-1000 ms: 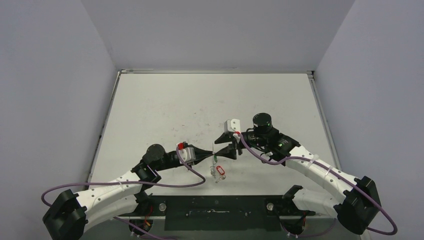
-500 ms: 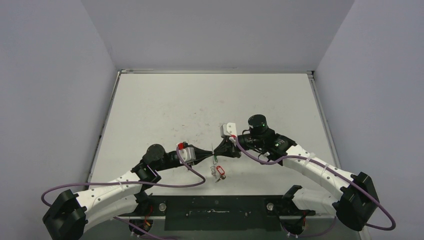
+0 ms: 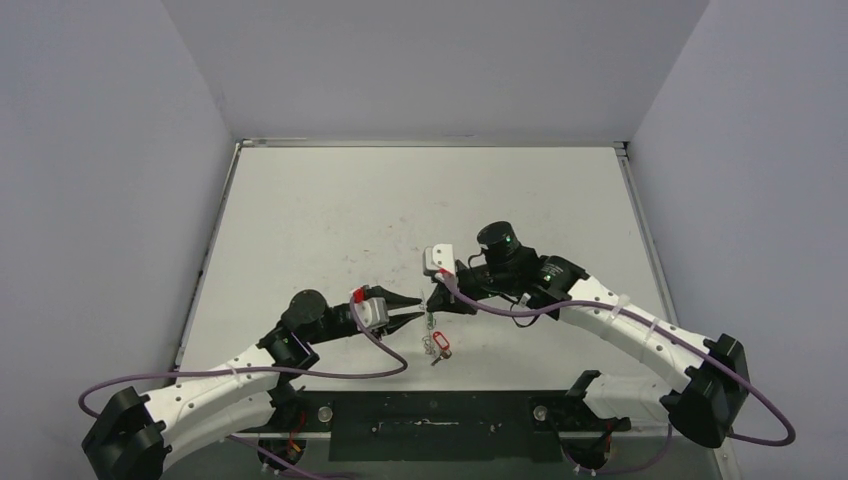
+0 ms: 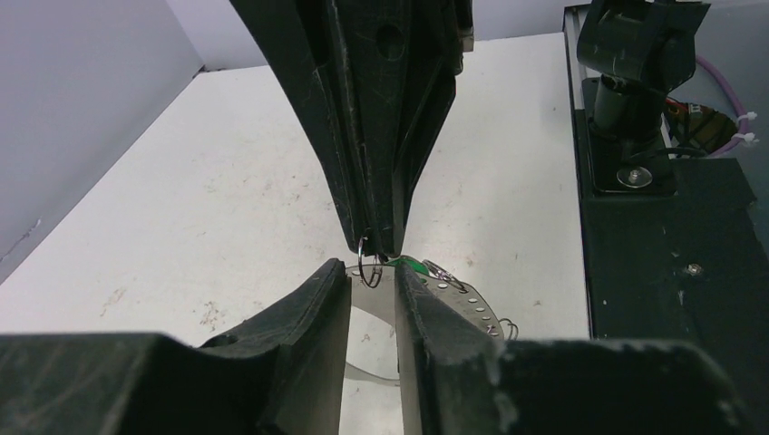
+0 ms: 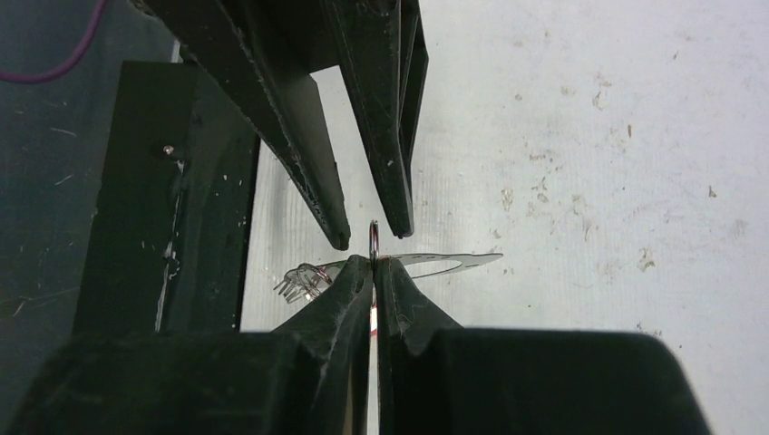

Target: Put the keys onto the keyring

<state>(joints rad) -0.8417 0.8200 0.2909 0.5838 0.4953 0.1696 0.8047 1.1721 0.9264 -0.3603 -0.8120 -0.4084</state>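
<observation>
My right gripper [image 3: 436, 303] [image 5: 373, 263] is shut on a small silvery wire ring [image 5: 373, 236] [image 4: 369, 269], held edge-up well above the table. The green tag [image 4: 413, 265] [image 3: 428, 319] sits right behind that ring. My left gripper [image 3: 419, 313] [image 4: 372, 274] faces it tip to tip. Its jaws stand slightly apart on either side of the ring, without touching it. The keyring [image 5: 453, 263] [image 4: 458, 297], a pale flat loop with small holes, hangs under both grippers. The red-tagged key [image 3: 441, 344] hangs in the air below the grippers.
A tangle of small wire rings [image 5: 304, 276] hangs just under the grippers. The white table [image 3: 420, 200] is walled on the left, back and right.
My right gripper has closed onto the small ring. My left gripper, shut earlier, has parted its jaws and drawn back slightly.
</observation>
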